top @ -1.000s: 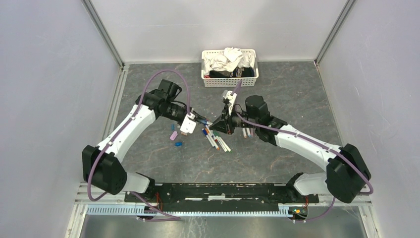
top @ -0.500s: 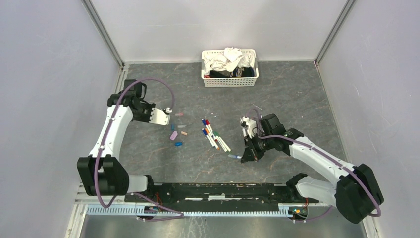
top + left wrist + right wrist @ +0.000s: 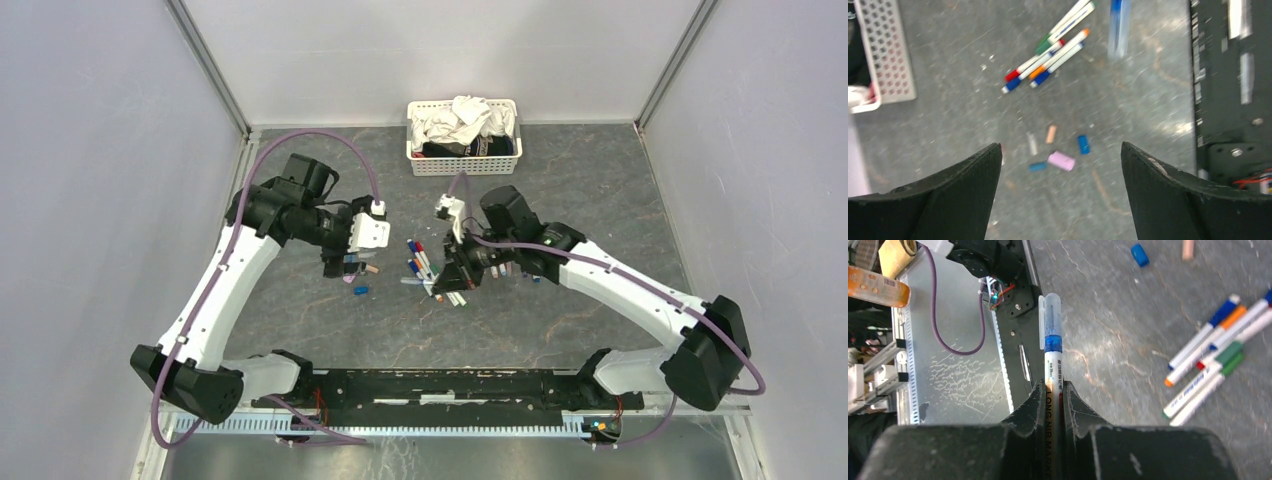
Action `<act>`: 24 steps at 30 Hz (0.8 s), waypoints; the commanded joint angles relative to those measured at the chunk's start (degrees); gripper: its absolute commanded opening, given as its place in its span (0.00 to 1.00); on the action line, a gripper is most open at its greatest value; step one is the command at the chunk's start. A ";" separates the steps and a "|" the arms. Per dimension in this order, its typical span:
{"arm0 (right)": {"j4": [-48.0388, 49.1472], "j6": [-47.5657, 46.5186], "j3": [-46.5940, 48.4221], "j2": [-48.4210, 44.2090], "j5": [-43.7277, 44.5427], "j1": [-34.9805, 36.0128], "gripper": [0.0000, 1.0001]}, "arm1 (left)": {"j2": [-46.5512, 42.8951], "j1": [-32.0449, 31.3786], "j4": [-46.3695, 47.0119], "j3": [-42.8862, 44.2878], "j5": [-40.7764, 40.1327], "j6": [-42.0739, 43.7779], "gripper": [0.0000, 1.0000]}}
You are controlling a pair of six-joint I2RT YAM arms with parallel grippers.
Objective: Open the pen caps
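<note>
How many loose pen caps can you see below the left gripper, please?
5, clustered near the pens: grey cap and peach cap side by side, blue cap toward the base rail, pink cap and teal-blue cap nearest the camera. Another may hide behind the left gripper.

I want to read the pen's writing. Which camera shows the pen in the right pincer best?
Right wrist view: the pen, clear-capped, fills the middle, clamped in the right pincer. Left wrist shows a blue blur; top view, a speck.
</note>
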 commanded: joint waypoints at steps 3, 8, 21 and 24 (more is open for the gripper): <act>6.20 -0.73 5.63 4.55 4.04 5.63 0.00 | -3.28 -2.29 0.91 -5.61 9.91 -11.24 0.93; 10.47 3.96 8.88 8.96 0.88 6.74 0.00 | -6.54 -5.64 5.13 -9.46 7.87 -11.84 0.87; 14.09 9.08 13.95 15.20 -1.97 7.73 0.00 | -7.43 -11.48 8.28 -12.55 -0.96 -10.98 0.56; 14.05 9.87 13.60 16.03 -2.33 7.73 0.00 | -8.25 -11.96 9.93 -13.23 -3.37 -9.89 0.43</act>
